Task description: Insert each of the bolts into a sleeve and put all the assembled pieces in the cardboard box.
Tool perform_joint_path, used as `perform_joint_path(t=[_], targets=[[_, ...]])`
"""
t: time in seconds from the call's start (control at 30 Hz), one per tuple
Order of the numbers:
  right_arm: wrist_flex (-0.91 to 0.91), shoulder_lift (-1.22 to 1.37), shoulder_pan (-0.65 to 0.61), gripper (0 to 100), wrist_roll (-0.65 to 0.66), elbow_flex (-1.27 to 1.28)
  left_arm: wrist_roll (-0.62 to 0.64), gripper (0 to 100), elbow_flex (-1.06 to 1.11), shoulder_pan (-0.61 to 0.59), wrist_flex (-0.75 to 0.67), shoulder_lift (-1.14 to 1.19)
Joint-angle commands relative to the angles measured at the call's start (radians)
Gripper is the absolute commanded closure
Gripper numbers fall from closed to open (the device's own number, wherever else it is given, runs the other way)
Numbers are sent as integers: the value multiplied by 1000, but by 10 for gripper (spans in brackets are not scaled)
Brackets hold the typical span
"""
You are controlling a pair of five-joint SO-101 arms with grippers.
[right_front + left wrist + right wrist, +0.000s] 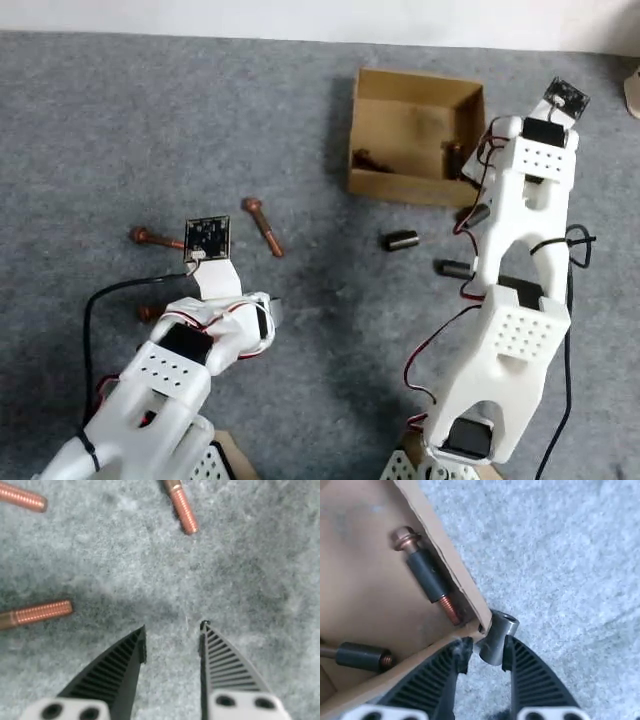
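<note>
Touching the sleeve point(497, 637) in the right pincer point(485, 645): cardboard box point(442, 555) corner.

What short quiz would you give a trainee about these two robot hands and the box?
1. True or false: the left hand is shut.
2. What sits between the fingers of the right hand? A: nothing. B: a sleeve. C: a coin.
3. Fill in: ___ assembled pieces lie in the cardboard box.

Key: 1 false, it is open over the carpet. 2 B, right at the box's outer corner. 3 two.
</note>
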Motion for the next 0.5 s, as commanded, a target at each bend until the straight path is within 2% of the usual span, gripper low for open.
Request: perform_joint_path(t=[0.0, 0.23, 0.47], targets=[[-5, 45, 8, 896, -9, -2, 2, 832, -8, -7, -15, -12], [111, -39, 1, 896, -9, -182, 2, 832, -8, -7, -15, -12], [282, -41, 2, 896, -86, -239, 2, 832, -8, -4, -15, -12]])
